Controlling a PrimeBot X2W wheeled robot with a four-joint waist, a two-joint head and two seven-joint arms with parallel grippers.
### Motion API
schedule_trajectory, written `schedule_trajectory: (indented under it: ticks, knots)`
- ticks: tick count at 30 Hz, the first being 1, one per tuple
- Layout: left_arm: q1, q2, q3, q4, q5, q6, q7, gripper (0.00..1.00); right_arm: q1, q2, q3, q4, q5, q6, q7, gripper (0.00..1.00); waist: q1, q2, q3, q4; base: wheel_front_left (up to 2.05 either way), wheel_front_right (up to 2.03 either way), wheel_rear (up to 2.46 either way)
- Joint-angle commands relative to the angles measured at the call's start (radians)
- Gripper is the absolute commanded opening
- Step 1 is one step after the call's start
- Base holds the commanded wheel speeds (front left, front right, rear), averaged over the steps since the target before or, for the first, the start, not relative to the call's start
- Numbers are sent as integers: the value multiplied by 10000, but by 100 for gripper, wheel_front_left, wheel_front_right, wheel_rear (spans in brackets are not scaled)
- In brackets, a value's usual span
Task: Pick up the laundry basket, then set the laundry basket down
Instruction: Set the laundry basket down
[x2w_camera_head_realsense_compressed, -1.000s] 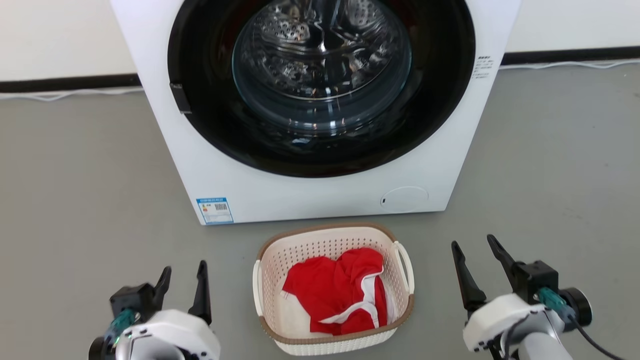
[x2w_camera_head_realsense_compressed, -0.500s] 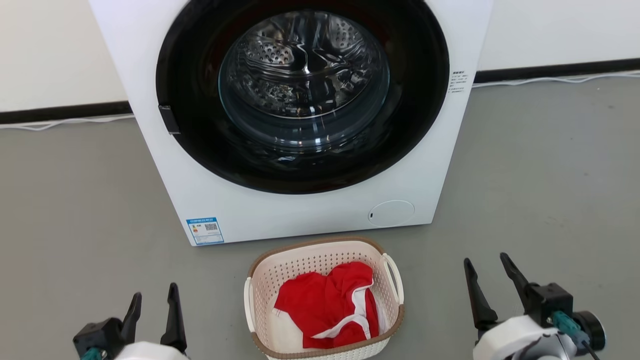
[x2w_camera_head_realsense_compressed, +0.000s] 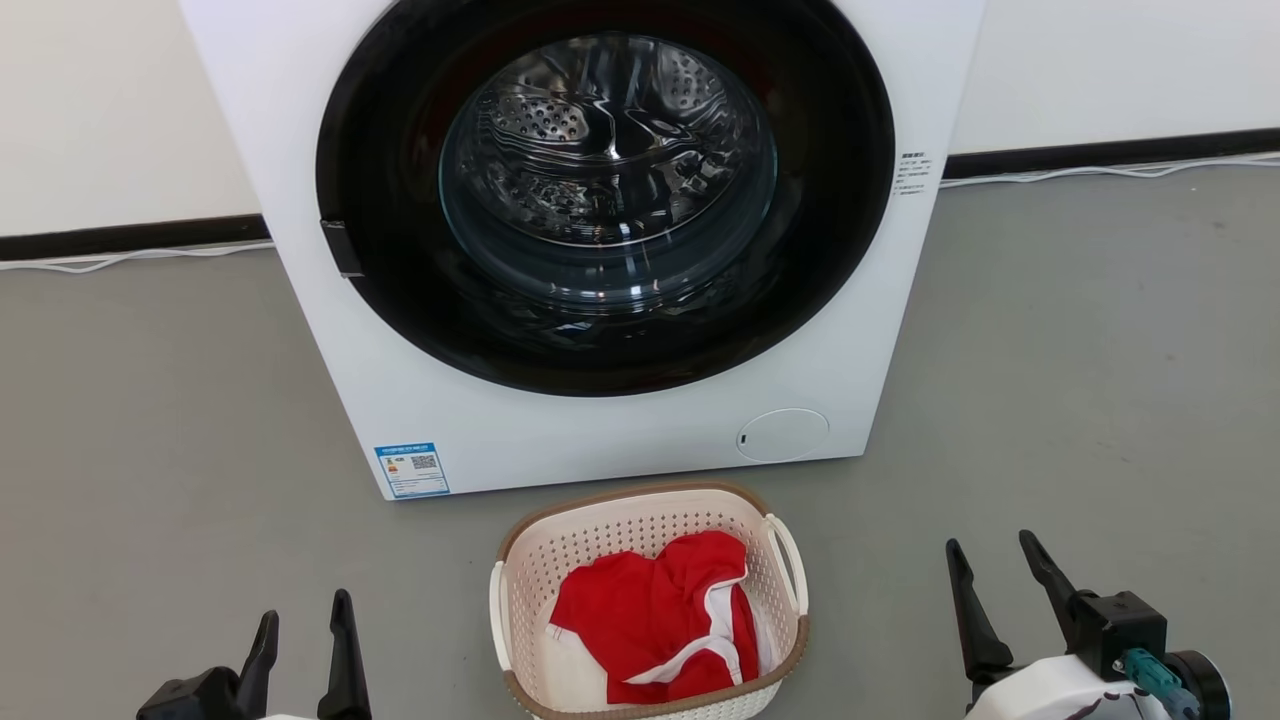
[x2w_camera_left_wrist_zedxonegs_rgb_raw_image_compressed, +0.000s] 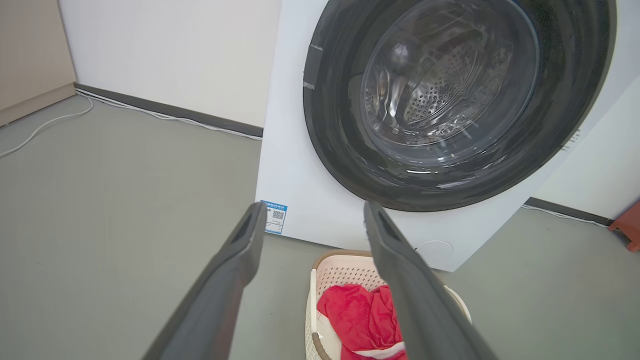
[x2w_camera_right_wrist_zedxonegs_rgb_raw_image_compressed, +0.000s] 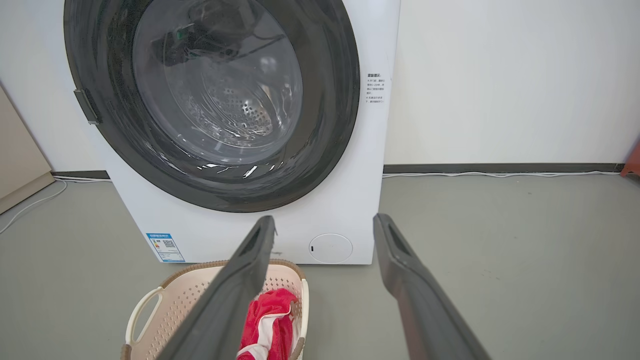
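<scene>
Dark left jaws spread, empty, high to the left of the basket (x2w_camera_head_realsense_compressed: 620, 535), clear of it | basket on the grey floor (x2w_camera_head_realsense_compressed: 150, 400) just before the washing machine (x2w_camera_head_realsense_compressed: 620, 440), red cloth (x2w_camera_head_realsense_compressed: 650, 620) inside, loop handles (x2w_camera_head_realsense_compressed: 790, 565) facing each arm, which suits a two-sided lift | right jaws spread, empty, not touching the basket

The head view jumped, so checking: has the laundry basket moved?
No. The laundry basket still sits just in front of the washing machine, one handle below its round cap as before; the camera shifted.
</scene>
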Motion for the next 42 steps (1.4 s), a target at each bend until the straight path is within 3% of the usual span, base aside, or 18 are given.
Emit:
schedule_trajectory:
  ticks: [1,42]
  knots:
    - [-204,126,357,-326,143,77,-53,100,-138,-10,204,-298,-57,63,-3,100,0,-1,4,29,0,0,0]
    - [-547,451,73,57,319,106,-25,100,-165,-10,221,-211,-35,63,-37,100,0,-1,88,195,0,0,0]
